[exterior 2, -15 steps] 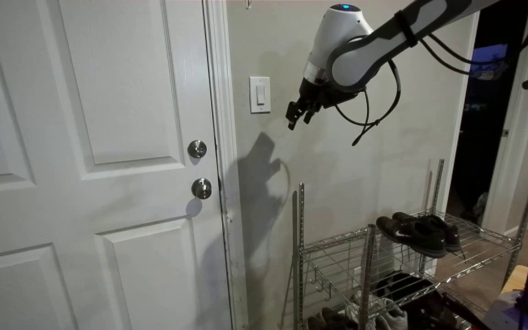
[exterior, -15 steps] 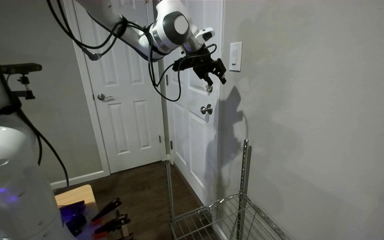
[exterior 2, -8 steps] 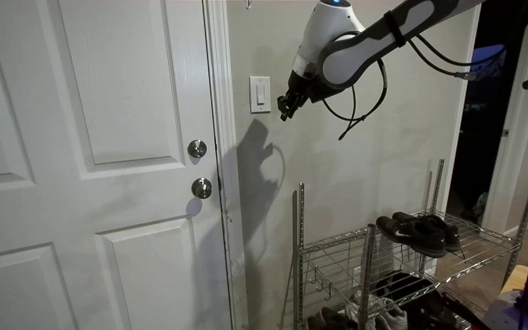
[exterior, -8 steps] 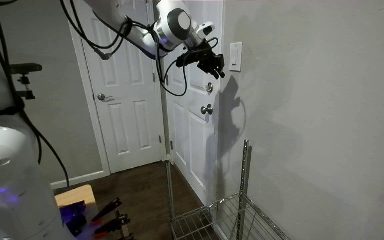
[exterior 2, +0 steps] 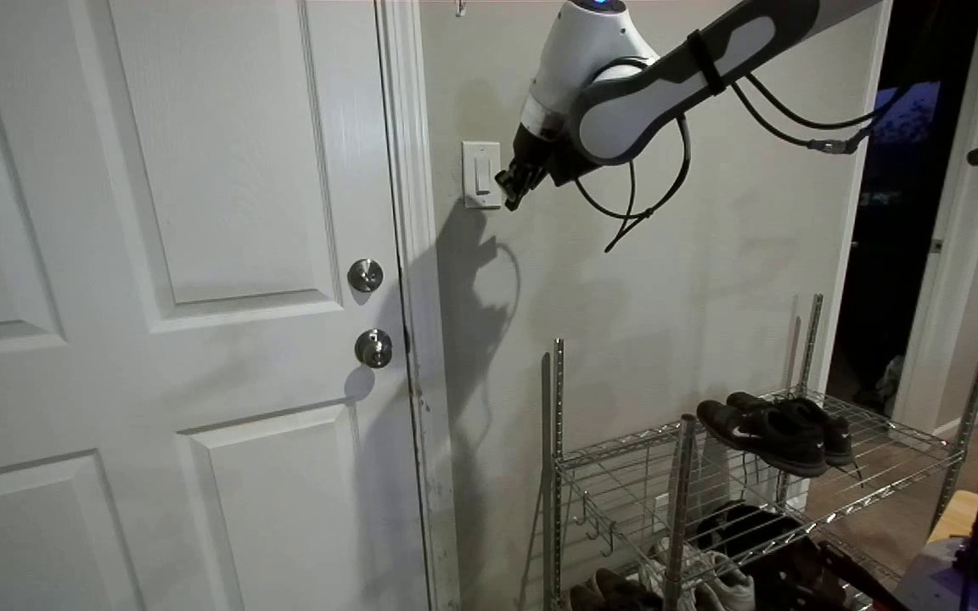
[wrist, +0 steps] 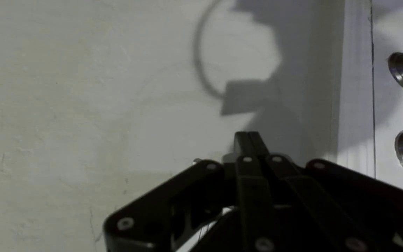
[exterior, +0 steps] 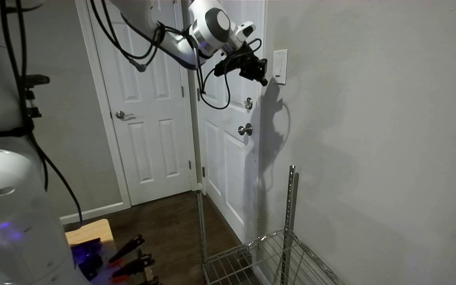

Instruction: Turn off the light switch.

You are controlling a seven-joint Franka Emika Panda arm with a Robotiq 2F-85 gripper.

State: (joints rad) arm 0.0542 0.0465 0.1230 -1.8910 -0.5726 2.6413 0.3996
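The light switch [exterior: 280,65] is a white plate with an upright paddle on the grey wall, beside the door frame. My gripper [exterior 2: 509,204] hangs close to the lower edge of the plate, the light switch [exterior 2: 481,161] being partly overlapped by its fingers in that exterior view. From the opposite side, a narrow gap shows between the gripper [exterior: 264,82] and the plate. In the wrist view, the gripper [wrist: 247,133] has its fingertips pressed together with nothing between them, pointing toward the wall. There the switch is hidden, and the picture appears upside down.
A white door [exterior 2: 234,170] with a round knob [exterior 2: 373,348] and a deadbolt [exterior 2: 365,276] adjoins the switch. Under the arm stands a metal wire rack [exterior 2: 682,509] bearing black shoes [exterior 2: 765,433]. Loose cables [exterior: 228,95] hang from the arm.
The fingers have come together from open. My gripper has risen and moved closer to the switch, and its shadow on the wall now reaches the plate's lower edge.
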